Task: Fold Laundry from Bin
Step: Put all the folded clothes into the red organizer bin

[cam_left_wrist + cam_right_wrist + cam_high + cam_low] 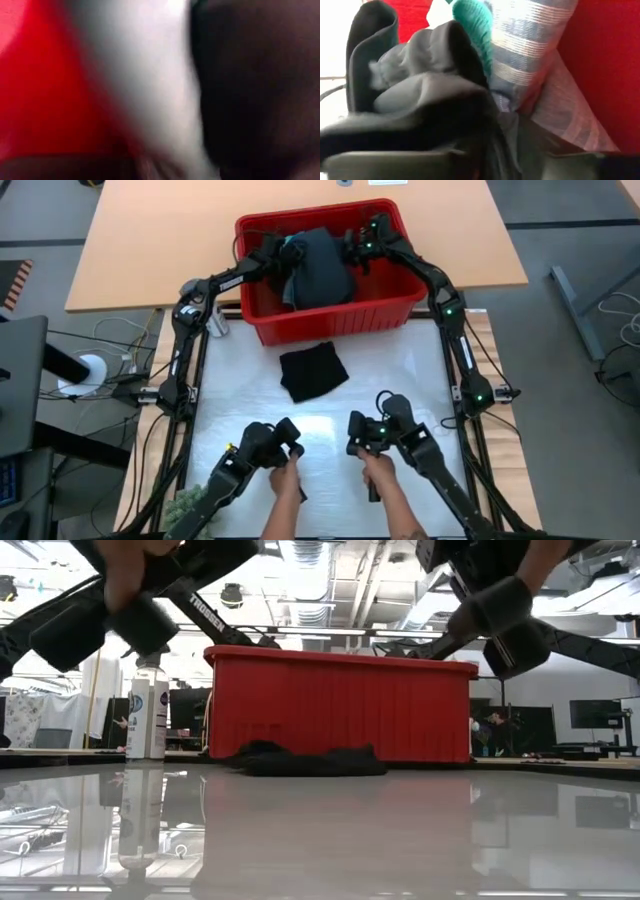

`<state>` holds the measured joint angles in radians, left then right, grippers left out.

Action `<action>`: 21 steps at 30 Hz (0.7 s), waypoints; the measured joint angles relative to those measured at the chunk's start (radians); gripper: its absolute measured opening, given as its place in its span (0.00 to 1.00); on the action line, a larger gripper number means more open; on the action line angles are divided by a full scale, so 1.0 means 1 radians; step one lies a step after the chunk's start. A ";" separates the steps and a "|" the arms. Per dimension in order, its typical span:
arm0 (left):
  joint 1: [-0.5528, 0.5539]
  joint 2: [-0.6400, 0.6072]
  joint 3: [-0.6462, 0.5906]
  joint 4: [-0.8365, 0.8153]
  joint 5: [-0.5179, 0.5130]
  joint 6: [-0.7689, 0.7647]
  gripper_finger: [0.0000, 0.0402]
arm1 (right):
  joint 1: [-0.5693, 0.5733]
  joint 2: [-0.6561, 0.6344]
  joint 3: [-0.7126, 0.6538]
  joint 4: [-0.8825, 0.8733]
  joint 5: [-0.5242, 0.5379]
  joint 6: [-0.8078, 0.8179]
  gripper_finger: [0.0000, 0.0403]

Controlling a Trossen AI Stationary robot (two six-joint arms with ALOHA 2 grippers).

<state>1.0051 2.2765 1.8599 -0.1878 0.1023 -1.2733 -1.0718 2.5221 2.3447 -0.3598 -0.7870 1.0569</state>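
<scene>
Laundry [318, 268] heaped in red bin [330, 320], between both grippers; finger states unclear

the word "trossen" is printed in white capitals on the dark link of a black robot arm [205, 608], seen in the low view above the rim of the red rectangular plastic tub [340, 705]. a white label with a round dark-blue mark is carried by the small clear plastic bottle [146, 710] standing beside that tub, but its lettering is too small to be read. no other text can be made out.
</scene>
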 joint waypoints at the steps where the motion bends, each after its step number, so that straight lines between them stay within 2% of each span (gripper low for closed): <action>1: 0.004 0.000 0.000 0.010 0.003 0.041 0.27 | -0.003 0.000 0.000 0.001 0.001 0.000 0.33; 4: 0.021 0.000 0.000 0.002 0.026 0.115 0.34 | -0.018 0.000 0.000 -0.002 0.007 0.000 0.46; 7: 0.030 0.000 0.000 -0.054 0.014 0.157 0.42 | -0.031 0.000 0.000 -0.012 0.036 0.004 0.53; 12: 0.043 0.000 0.000 -0.109 0.009 0.229 0.49 | -0.038 -0.002 0.001 -0.018 0.077 -0.040 0.55; 21: 0.069 0.000 0.035 -0.081 0.099 0.375 0.50 | -0.044 -0.024 0.012 -0.003 0.112 -0.078 0.53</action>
<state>1.0741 2.2761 1.8945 -0.2683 0.2013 -0.8979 -1.1161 2.4982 2.3566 -0.3628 -0.6753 0.9789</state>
